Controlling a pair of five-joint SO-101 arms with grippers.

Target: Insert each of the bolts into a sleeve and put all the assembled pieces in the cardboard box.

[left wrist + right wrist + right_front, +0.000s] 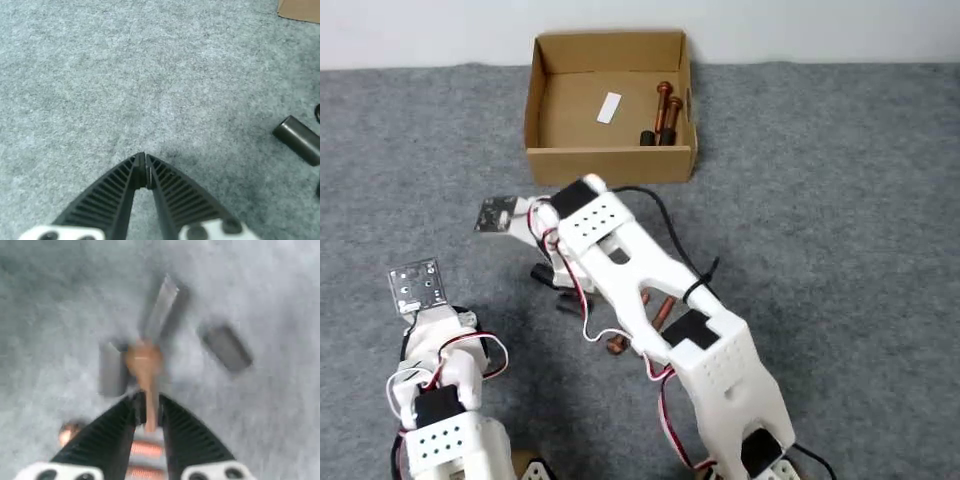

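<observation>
While right gripper (147, 401) clamps a bolt (144, 359), left gripper (145, 164) closed on nothing, carpet (125, 75) around, sleeve (300, 140) nearby.

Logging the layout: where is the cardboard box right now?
High view: the cardboard box sits at the mat's far edge, mid-table, just beyond the right arm's tip, with two sleeved bolts inside along its right wall.
</observation>
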